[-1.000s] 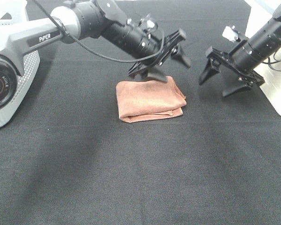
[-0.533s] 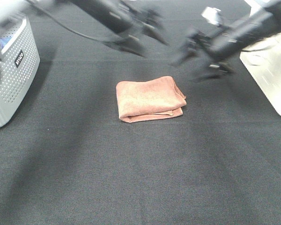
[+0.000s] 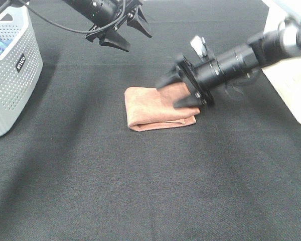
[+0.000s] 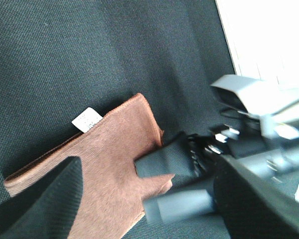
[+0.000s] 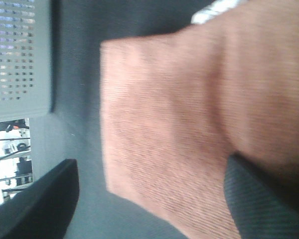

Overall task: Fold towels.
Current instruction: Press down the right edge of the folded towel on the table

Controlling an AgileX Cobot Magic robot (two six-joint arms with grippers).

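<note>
**Reddish-brown folded microfibre towel (image 3: pixel 153 108): soft, light, best pinched at an edge**

Lies as a thick folded pad on the black fabric-covered table (image 3: pixel 140 191), with a small white tag (image 4: pixel 86 119) partway along one edge. Looks limp and grippy rather than slick. Likely to sag or unfold if lifted by one layer, so better pinched through all layers at a stitched edge or corner.

At the towel's right end, spread wide and holding nothing: right gripper (image 3: pixel 173 93). Raised beyond the towel's far side, likewise wide and empty: left gripper (image 3: pixel 129 34).

Well off the towel's left side: grey perforated plastic basket (image 3: pixel 15 80), contents unclear. Off its right side: white box (image 3: pixel 291 85), inside hidden.
</note>
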